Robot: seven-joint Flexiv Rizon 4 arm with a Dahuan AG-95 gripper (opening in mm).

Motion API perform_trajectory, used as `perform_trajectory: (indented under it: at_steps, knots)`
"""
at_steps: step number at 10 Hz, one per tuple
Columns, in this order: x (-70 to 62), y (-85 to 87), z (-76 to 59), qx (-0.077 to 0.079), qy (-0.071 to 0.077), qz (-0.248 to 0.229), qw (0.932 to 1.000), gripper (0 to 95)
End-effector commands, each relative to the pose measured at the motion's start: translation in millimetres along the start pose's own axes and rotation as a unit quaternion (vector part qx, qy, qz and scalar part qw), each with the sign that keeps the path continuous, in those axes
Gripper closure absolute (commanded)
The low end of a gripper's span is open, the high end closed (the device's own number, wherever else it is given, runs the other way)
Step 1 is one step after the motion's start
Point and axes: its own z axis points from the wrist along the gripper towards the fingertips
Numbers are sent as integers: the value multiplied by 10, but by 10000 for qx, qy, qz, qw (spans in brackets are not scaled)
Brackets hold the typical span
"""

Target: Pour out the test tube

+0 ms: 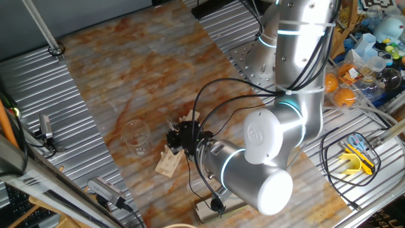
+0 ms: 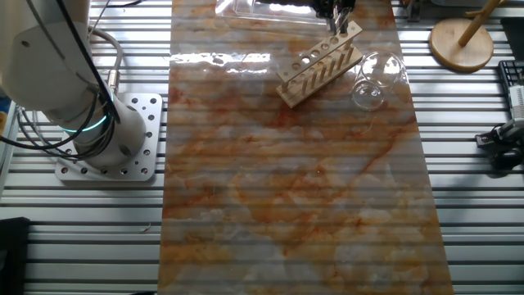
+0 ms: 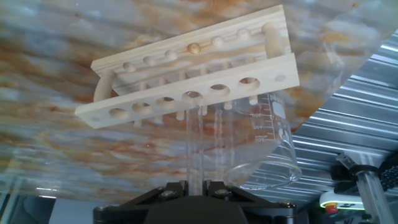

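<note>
Glass is what you're handling here: the test tube (image 3: 194,152) stands upright in a middle hole of the wooden rack (image 3: 193,84), and your gripper (image 3: 194,185) sits right over it, its fingers either side of the tube's upper end. They look closed on the glass, so I judge you are grasping it, though contact itself is hard to confirm. From the other fixed view the rack (image 2: 319,64) lies slanted near the far edge of the marbled desk (image 2: 286,188), toward its right corner. The beaker (image 2: 375,78) waits just beside the rack's end, near the right edge, probably so the tube need travel only a little before tipping. Lifting straight up looks wise; a skewed pull could drag the rack along.
</note>
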Motion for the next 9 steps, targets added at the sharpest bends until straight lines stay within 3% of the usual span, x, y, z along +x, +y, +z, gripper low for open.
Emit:
perform_trajectory:
  at_steps: [1, 9]
  knots:
    - [-28, -19, -20, -30, 80, -37, 10000, 950]
    - [-134, -56, -35, -90, 326, -101, 9994, 950]
